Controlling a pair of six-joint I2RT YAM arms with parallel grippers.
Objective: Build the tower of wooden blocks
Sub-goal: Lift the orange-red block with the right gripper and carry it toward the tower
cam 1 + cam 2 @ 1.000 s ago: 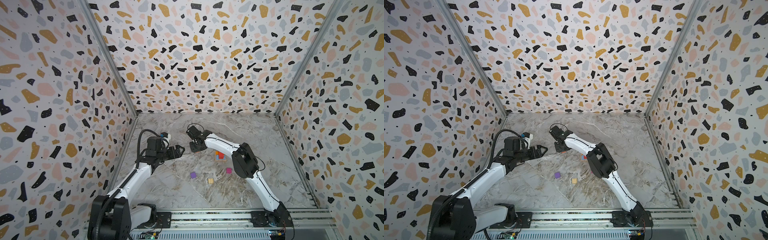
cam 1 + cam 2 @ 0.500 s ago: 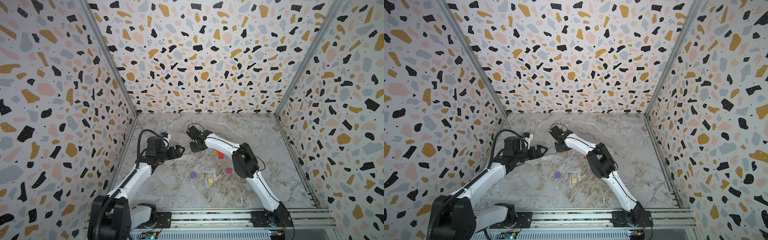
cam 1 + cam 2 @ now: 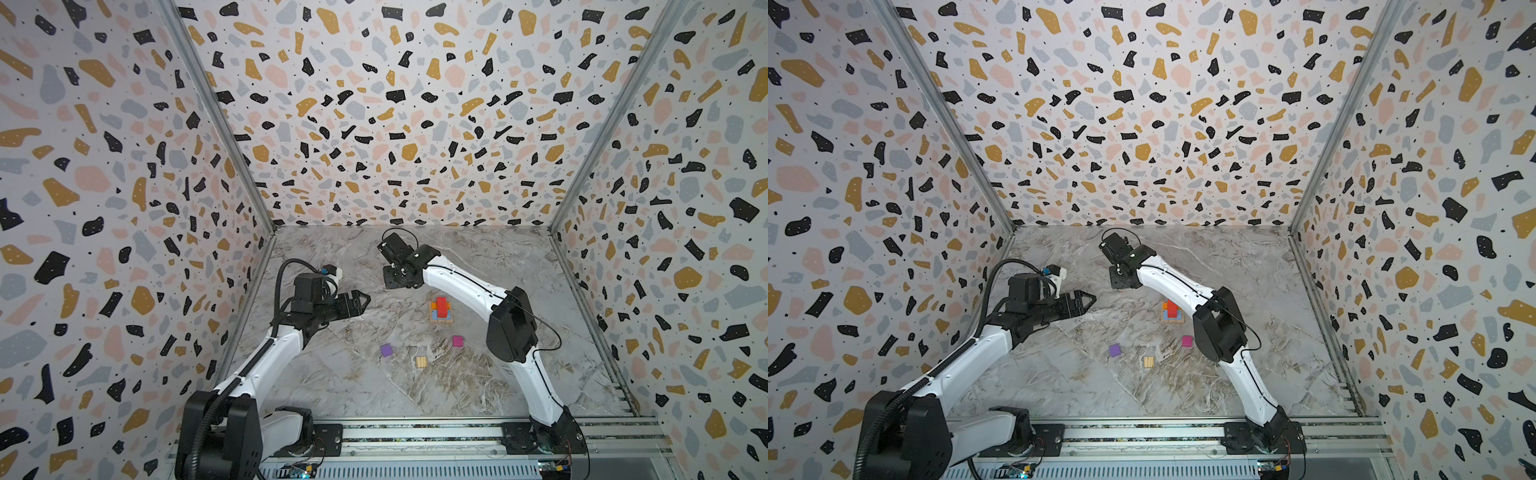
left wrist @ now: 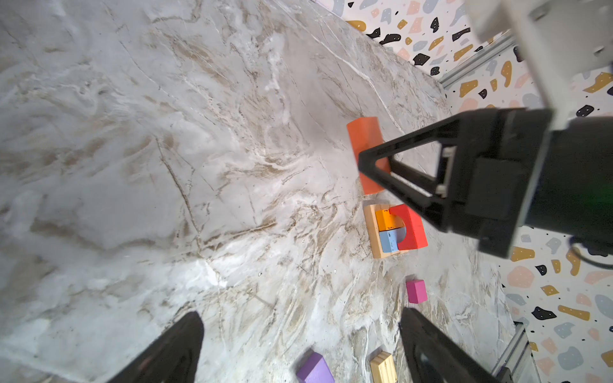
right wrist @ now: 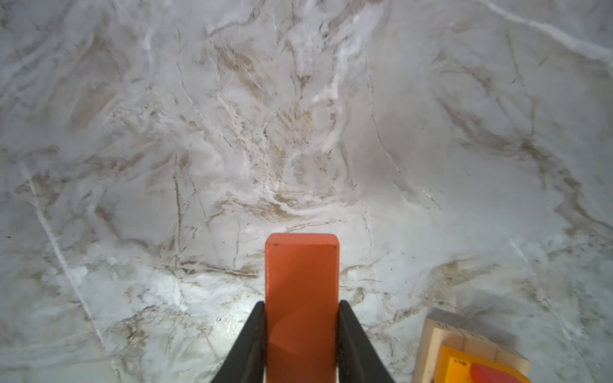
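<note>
The tower point(image 3: 441, 311) point(image 3: 1172, 311) stands mid-table: a tan plank base, an orange and a blue block, and a red arch block point(image 4: 411, 228) on top. My right gripper point(image 3: 397, 283) point(image 3: 1121, 283) point(image 5: 302, 305) hangs left of and behind it, shut on a long orange-red block point(image 5: 302, 291) point(image 4: 364, 139) that sticks out past the fingertips just above the table. Further left, my left gripper point(image 3: 363, 300) point(image 3: 1090, 300) point(image 4: 300, 318) hovers open and empty, pointing toward the tower. The tower's corner point(image 5: 464, 354) shows in the right wrist view.
Three loose blocks lie in front of the tower: a purple cube point(image 3: 386, 350) point(image 3: 1115, 350) point(image 4: 315, 368), a tan block point(image 3: 421, 362) point(image 3: 1148, 361) point(image 4: 383, 366) and a magenta cube point(image 3: 457, 341) point(image 3: 1187, 341) point(image 4: 416, 291). Patterned walls enclose the marble table on three sides.
</note>
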